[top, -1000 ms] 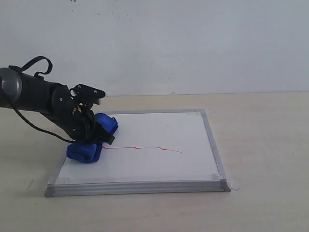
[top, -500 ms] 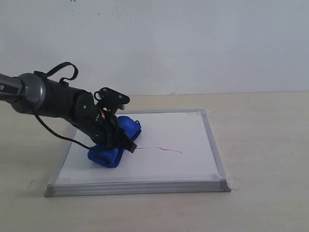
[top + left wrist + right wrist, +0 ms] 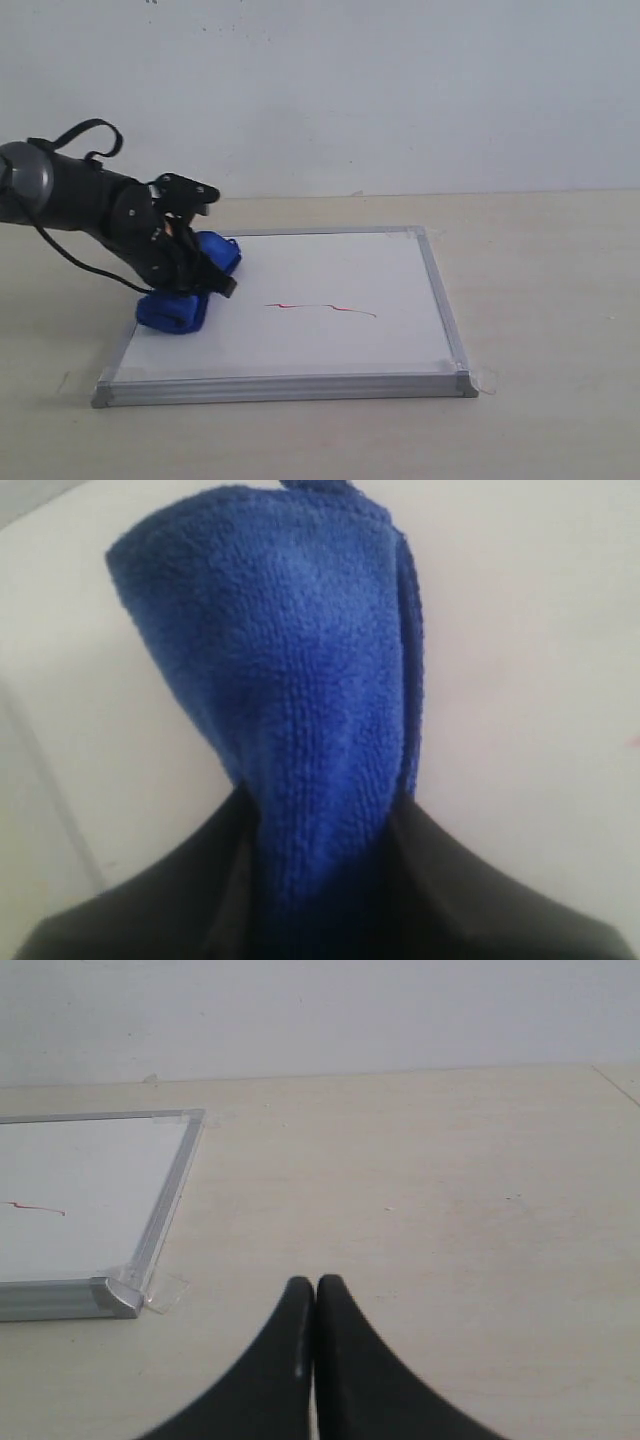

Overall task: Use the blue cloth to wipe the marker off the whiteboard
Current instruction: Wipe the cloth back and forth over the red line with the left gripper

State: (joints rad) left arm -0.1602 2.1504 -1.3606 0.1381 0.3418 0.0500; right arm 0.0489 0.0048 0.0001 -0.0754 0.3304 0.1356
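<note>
The whiteboard (image 3: 340, 280) lies flat on the table, silver frame all round. A thin red marker line (image 3: 322, 308) runs across its middle, and its end shows in the right wrist view as the marker line (image 3: 35, 1207). My left gripper (image 3: 190, 272) is shut on the blue cloth (image 3: 180, 303), which is pressed onto the board's left edge. In the left wrist view the blue cloth (image 3: 290, 680) sticks out from between the black fingers (image 3: 160, 900). My right gripper (image 3: 316, 1285) is shut and empty, over bare table beside the whiteboard (image 3: 80, 1190) corner.
A tan table (image 3: 540, 260) surrounds the board, with a white wall (image 3: 400, 90) behind. A clear tape tab (image 3: 165, 1290) sits at the board's near right corner. The left arm's black cable (image 3: 85, 135) loops above the wrist.
The left gripper swept the cloth rightward over the line, then back to the board's left edge. The left part of the red line is gone. The right gripper has stayed shut and still.
</note>
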